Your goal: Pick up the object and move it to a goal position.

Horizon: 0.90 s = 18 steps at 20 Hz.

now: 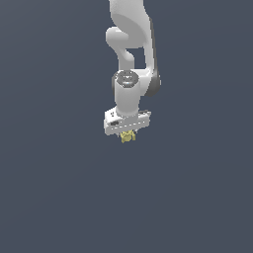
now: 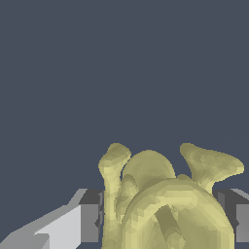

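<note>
my jaws (image 1: 127, 134) are spread wide around the object (image 2: 168, 204), with a finger (image 2: 90, 216) pressed up against each of its sides in the wrist view. the other finger (image 2: 236, 216) shows only as a dark pad at the edge of that view, just touching the object's far flank.

the object is pale yellow, matte, and knobbly. from the wrist camera it reads as a rounded, looping body with curved tubes wound through it, and two flared nubs standing out from it: one a slim stalk with a rounded cap beside the first finger, the other a wider, trumpet-like flare toward the second finger. between them sits a smooth domed bulge. its lower part runs out of the frame, so i cannot tell how far it extends.

in the exterior view the object (image 1: 127, 137) is a tiny yellow lump poking out just under my white hand, far smaller than the hand itself. my arm (image 1: 131, 54) rises straight above the object, white with a dark band near the wrist.

everything around the object is plain dark blue-grey. i cannot tell whether the object rests on the surface or hangs clear of it.

no writing, brand or label can be read anywhere on the object or on my hand.
</note>
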Each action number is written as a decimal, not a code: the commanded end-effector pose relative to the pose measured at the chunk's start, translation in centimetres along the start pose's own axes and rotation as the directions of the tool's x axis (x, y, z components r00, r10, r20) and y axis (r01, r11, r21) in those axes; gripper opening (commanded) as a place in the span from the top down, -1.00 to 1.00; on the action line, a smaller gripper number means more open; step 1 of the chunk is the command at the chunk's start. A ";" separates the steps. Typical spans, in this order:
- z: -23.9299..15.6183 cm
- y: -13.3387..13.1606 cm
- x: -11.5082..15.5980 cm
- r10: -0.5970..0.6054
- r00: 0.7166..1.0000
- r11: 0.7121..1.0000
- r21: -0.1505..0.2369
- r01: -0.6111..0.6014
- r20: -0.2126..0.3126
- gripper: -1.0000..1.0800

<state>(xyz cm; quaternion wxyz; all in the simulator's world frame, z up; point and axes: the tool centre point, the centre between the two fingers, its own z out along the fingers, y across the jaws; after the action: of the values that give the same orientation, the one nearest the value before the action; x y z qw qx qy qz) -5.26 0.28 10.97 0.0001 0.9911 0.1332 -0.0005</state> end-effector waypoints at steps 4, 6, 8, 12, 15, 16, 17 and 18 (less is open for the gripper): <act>-4.9 -0.4 -1.5 -0.001 1.000 1.000 0.000 0.001 -0.001 1.00; -6.8 -0.5 -2.0 -0.001 1.000 1.000 0.000 0.001 -0.001 1.00; -8.8 -0.6 -2.6 -0.001 1.000 1.000 0.000 0.001 -0.001 1.00; -12.9 -0.9 -3.8 -0.001 1.000 1.000 0.000 0.001 -0.001 1.00; -15.9 -1.1 -4.6 -0.001 1.000 1.000 0.000 0.001 -0.001 1.00; -16.9 -1.1 -4.8 -0.001 1.000 1.000 0.000 0.001 -0.001 1.00; -17.8 -1.2 -5.1 -0.001 1.000 1.000 0.000 0.001 -0.001 1.00; -18.6 -1.2 -5.3 -0.001 1.000 1.000 0.000 0.001 -0.001 1.00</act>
<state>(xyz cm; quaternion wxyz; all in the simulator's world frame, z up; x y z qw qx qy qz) -10.23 0.10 28.24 0.0001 0.9910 0.1336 0.0005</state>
